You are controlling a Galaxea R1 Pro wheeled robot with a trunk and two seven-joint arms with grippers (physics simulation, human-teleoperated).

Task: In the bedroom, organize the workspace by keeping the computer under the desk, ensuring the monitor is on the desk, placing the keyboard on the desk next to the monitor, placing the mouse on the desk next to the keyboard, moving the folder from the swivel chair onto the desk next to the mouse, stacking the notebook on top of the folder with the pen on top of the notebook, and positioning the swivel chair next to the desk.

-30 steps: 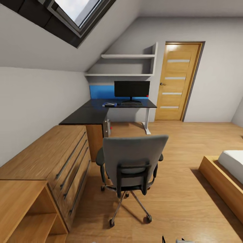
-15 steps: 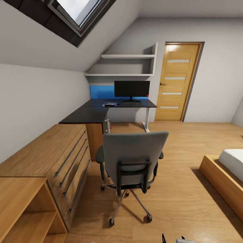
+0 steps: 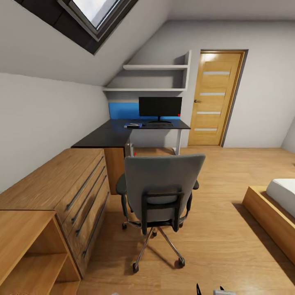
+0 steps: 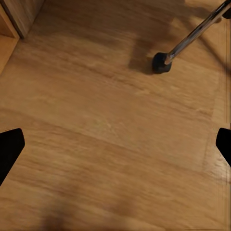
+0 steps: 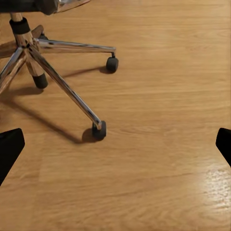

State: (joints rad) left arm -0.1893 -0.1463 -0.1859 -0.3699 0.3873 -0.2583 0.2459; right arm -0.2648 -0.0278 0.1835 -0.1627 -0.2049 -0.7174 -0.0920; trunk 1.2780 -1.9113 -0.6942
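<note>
The swivel chair (image 3: 164, 188) stands in the middle of the bedroom floor with its grey back toward me, and the back hides its seat. Beyond it is the desk (image 3: 102, 139) with a black top. The monitor (image 3: 160, 107) stands on the desk, and the keyboard (image 3: 159, 125) lies in front of it. A small flat blue item (image 3: 133, 125) lies left of the keyboard; I cannot tell what it is. The computer (image 3: 132, 148) peeks out under the desk. My left gripper (image 4: 115, 147) is open over bare floor near a chair castor (image 4: 161, 62). My right gripper (image 5: 115, 144) is open behind the chrome chair base (image 5: 57, 82).
A low oak drawer unit (image 3: 78, 184) and an open oak shelf (image 3: 28, 254) line the left wall. A bed on an oak frame (image 3: 270, 213) is at the right. An oak door (image 3: 215, 98) is closed to the right of the desk. Wall shelves (image 3: 155, 78) hang above the monitor.
The whole view has shifted a little, so the camera has moved slightly down. The chair's back now covers the foot of the desk leg.
</note>
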